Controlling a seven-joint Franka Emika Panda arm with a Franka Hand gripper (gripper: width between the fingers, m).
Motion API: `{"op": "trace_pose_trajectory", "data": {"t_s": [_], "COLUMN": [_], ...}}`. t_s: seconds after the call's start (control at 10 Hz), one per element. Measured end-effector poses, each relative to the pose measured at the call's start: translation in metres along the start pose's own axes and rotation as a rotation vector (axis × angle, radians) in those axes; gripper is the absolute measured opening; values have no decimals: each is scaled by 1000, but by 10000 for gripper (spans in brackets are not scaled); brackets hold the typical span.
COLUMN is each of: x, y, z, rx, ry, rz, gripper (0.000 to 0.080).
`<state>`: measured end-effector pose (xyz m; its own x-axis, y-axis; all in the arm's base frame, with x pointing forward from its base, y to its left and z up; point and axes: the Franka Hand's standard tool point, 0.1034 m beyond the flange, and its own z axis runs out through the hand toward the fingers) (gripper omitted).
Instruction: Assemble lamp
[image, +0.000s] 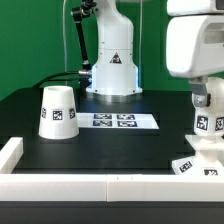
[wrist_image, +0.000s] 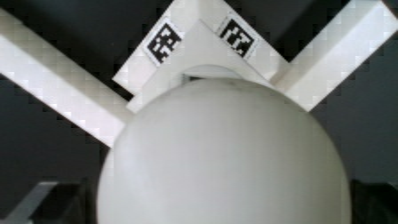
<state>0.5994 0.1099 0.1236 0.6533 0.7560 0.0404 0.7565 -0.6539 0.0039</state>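
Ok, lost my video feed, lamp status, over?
Gripper open around the bulb, no grip visible. Bulb sits on base. Shade stands apart, not yet fitted. Nothing in the way.

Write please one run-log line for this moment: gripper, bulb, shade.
gripper: open, around bulb | bulb: upright on base, exterior view's right | shade: alone on table, exterior view's left | marker board: flat, centre

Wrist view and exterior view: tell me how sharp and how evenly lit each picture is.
Wrist view: the bulb fills the frame so close that its edges are soft, with smooth shading and no hard glare; the tags on the base behind it are fairly sharp. Exterior view: even light, the shade and marker board fairly crisp, the near gripper large and slightly soft at the exterior view's right.
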Motion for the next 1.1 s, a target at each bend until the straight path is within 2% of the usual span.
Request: {"op": "trace_pose_trajectory", "data": {"t_s": [0.4, 0.7, 0.8, 1.1], "x": [-1, -4, -4, -4], "y": [1, 5, 5, 5], "z": [0, -1, -1, -1], "rx": [-9, -9, -9, -9], "ry": [-18, -18, -18, -18], "rz": [-240, -263, -263, -230], "gripper": [699, 699, 610, 577]}}
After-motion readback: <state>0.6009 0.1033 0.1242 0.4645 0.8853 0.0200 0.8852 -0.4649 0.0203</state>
